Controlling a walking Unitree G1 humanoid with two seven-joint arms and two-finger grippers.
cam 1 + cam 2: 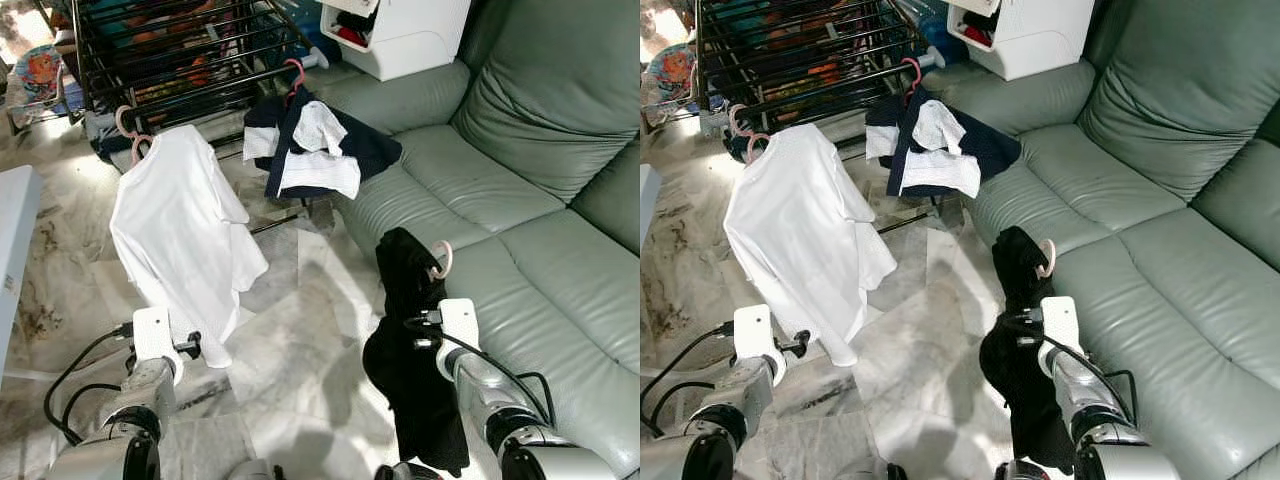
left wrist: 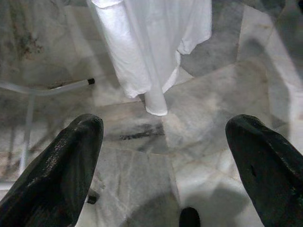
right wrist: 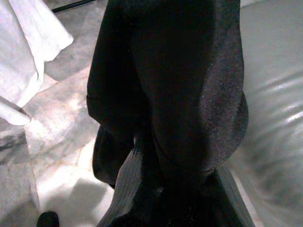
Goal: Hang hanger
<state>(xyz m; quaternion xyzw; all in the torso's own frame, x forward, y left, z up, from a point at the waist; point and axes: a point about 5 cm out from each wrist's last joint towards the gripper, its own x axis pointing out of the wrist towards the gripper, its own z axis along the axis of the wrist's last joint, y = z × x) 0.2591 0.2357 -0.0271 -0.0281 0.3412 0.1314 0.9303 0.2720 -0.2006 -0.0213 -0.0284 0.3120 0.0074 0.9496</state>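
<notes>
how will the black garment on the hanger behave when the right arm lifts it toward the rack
Probably floppy: the black garment hangs in loose folds beside the right pincer. It will likely swing and may slide off its pink hanger, since it looks bunched there.

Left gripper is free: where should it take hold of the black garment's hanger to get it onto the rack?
Judging from the head views, grip the pink hook at its stem, at the black garment's right edge, coming in from the robot's left. The hook sticks out to the right of the cloth, while the right gripper holds the garment lower down, beside the sofa. The left gripper is open over the floor.
</notes>
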